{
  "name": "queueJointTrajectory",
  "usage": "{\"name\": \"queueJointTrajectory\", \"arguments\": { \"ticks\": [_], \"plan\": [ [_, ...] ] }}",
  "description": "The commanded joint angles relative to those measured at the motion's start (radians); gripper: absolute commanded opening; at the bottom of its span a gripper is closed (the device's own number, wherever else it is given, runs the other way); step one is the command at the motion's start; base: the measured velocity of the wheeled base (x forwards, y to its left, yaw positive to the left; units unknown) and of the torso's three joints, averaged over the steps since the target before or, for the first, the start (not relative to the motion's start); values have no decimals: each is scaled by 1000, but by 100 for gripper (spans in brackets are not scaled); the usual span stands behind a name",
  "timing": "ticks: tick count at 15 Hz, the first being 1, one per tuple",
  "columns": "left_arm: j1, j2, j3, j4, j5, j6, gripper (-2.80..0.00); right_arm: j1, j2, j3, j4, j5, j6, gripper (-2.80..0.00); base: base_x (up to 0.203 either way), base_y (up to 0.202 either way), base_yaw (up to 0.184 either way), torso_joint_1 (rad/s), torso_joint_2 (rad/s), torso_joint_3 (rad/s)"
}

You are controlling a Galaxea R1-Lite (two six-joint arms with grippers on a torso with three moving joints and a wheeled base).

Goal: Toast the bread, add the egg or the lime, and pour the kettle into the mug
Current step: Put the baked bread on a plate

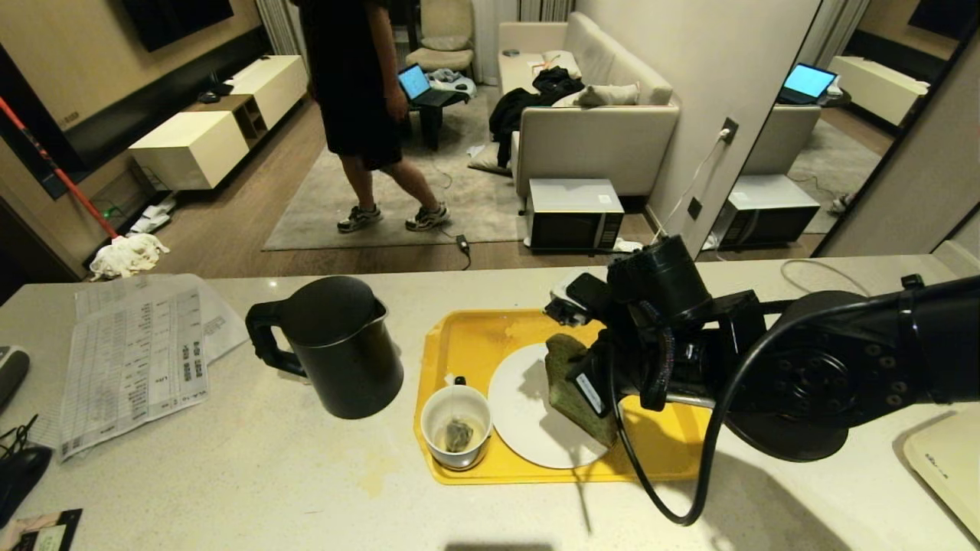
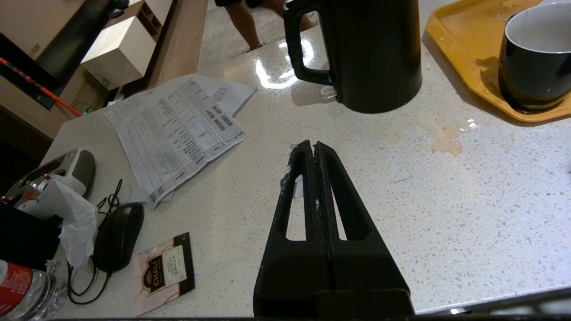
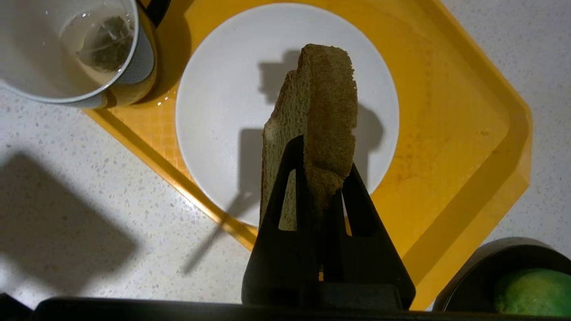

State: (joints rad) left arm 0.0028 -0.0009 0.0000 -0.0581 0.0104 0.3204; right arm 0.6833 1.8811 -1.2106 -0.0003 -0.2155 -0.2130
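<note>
My right gripper [image 1: 593, 383] [image 3: 323, 154] is shut on the bread [image 1: 574, 390] [image 3: 328, 98], a thick tan-crusted slice held on edge just above the white plate [image 1: 521, 413] [image 3: 223, 89]. The plate lies on the yellow tray [image 1: 459, 337] [image 3: 446, 111]. The mug [image 1: 430, 440] [image 2: 531, 76] [image 3: 142, 58] stands at the tray's front left corner with a tea bag inside. The black kettle [image 1: 344, 344] [image 2: 374, 53] stands on the counter left of the tray, lid closed. A lime [image 3: 531, 292] lies in a dark bowl [image 3: 490, 263]. The egg is out of view. My left gripper [image 2: 312, 149] hangs shut and empty over the counter.
Printed papers [image 1: 138, 360] lie left of the kettle. A computer mouse [image 2: 118, 236], a tea packet [image 2: 165, 267] and a bottle [image 2: 22, 290] sit at the counter's near left. A person [image 1: 360, 92] walks in the room beyond. A pale flat object [image 1: 949, 459] is at the right edge.
</note>
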Motion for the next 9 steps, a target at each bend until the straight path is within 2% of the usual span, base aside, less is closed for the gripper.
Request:
{"name": "queueJointTrajectory", "arguments": {
  "ticks": [1, 5, 9],
  "plan": [
    [0, -1, 0, -2, 0, 2, -280, 7, -9, 27, -1, -1, -2, -280, 0, 0, 0, 0, 0, 0],
    [0, -1, 0, 0, 0, 2, -280, 9, 39, 24, -8, -15, 1, -280, 0, 0, 0, 0, 0, 0],
    [0, -1, 0, -1, 0, 2, -280, 8, 117, 26, -119, -71, 0, -280, 0, 0, 0, 0, 0, 0]
  ]
}}
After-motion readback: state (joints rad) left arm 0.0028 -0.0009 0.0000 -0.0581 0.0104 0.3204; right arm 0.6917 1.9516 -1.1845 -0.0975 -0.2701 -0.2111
